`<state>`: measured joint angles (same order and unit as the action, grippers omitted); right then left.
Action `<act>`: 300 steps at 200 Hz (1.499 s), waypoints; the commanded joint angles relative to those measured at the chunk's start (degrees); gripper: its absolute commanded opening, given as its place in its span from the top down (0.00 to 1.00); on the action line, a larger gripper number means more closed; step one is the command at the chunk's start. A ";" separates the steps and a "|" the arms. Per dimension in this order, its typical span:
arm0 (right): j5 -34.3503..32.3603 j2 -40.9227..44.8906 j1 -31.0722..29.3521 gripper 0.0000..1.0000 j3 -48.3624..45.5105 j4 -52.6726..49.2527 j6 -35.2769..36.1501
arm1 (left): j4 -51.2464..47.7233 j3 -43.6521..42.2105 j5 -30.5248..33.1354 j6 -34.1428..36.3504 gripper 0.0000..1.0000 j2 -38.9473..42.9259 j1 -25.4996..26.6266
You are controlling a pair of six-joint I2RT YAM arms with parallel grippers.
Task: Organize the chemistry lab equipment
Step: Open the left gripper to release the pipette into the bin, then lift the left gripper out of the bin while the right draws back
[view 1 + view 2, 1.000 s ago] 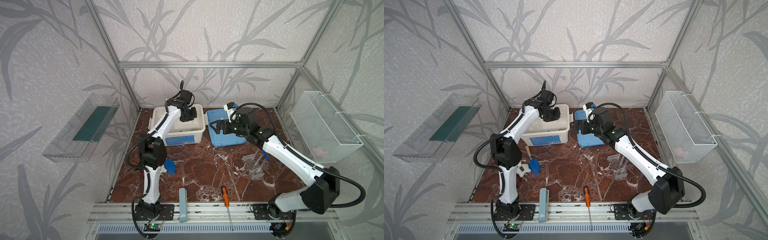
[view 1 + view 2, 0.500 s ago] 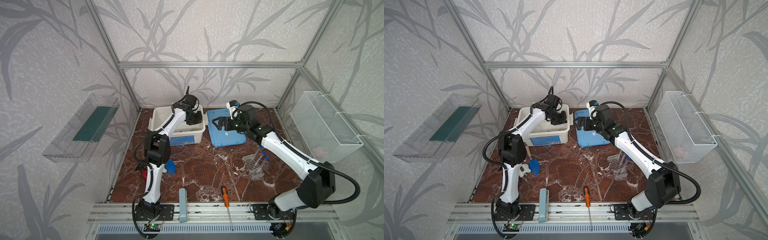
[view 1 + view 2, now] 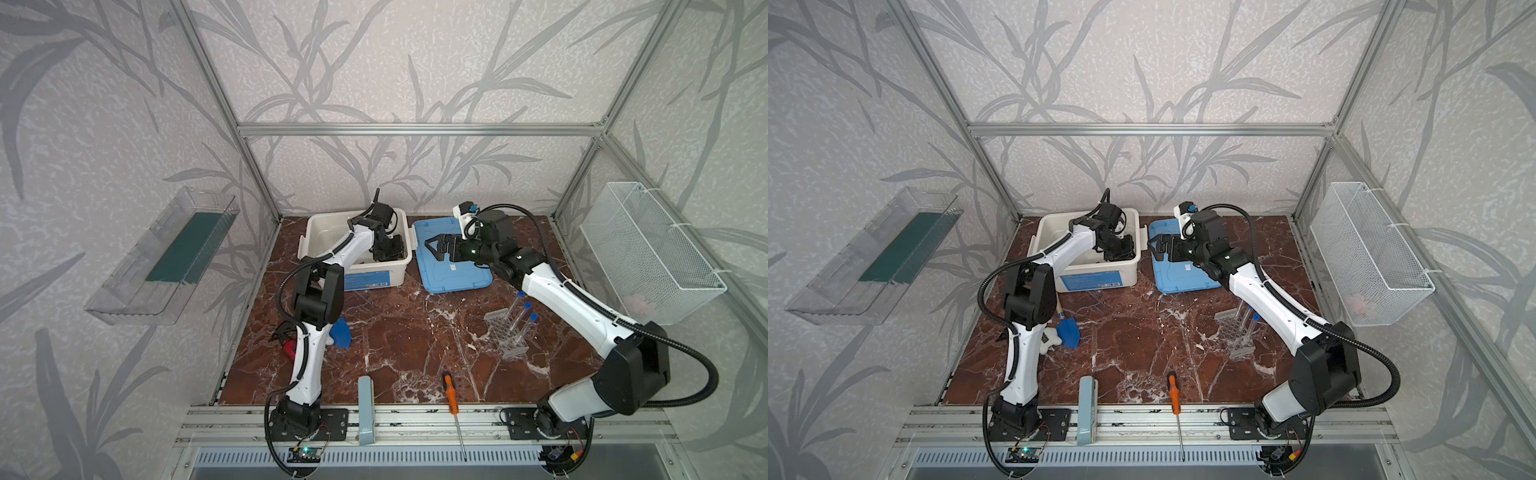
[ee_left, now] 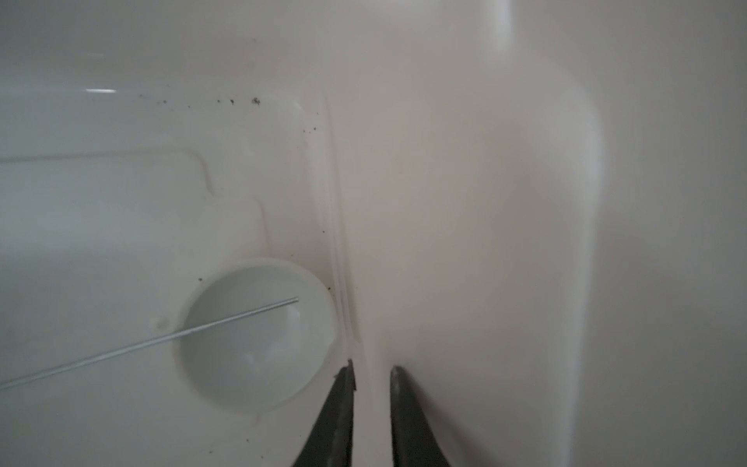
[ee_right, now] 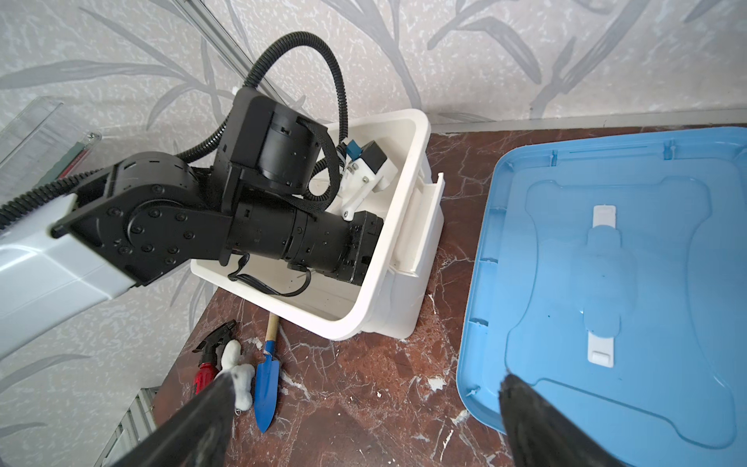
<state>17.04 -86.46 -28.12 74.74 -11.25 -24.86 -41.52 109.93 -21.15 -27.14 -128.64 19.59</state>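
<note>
The left gripper (image 4: 372, 368), fingers slightly apart around the clear glass rod (image 4: 332, 210) inside the white bin (image 3: 1092, 266), may drag it up when leaving; the right gripper (image 5: 368, 380) has fingers wide apart.

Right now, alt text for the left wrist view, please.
Inside the white bin, the left gripper points at the seam of floor and wall, jaws slightly apart. A clear rod lies along that seam; beside it sits a small white round dish with a thin metal rod resting across it.
</note>
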 commanded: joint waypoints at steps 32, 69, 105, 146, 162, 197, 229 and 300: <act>0.11 0.58 0.17 0.00 -1.33 0.34 0.59 | 0.50 -0.57 2.29 0.29 0.62 1.30 0.04; 0.04 1.28 0.35 0.00 -1.44 -0.14 0.91 | -3.04 0.93 5.83 1.65 0.56 3.05 0.09; 0.02 2.24 1.00 0.00 -1.43 -1.70 2.04 | -4.60 0.64 8.80 2.44 0.29 6.30 0.09; 0.07 3.87 2.41 0.00 -1.36 -4.46 4.13 | -5.20 -0.27 10.79 2.76 0.15 12.27 0.08; -0.33 4.51 3.43 0.01 -0.51 -6.99 5.98 | -5.48 -0.87 11.38 2.77 0.05 15.74 0.09; -4.60 4.63 6.15 0.01 3.24 -15.80 11.35 | -2.70 -7.43 11.28 1.52 0.01 27.06 0.09; -6.95 2.79 9.70 0.01 5.18 -20.17 14.48 | 8.26 -21.16 4.56 -2.10 0.01 40.72 0.09; -6.67 -10.92 18.67 0.01 10.30 -28.18 17.24 | 22.38 -43.39 -7.97 -13.69 0.01 56.44 4.03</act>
<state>10.90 -92.95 -11.40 82.94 -34.00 -10.00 -26.72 71.44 -23.68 -34.94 -75.07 21.41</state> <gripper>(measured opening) 0.997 0.992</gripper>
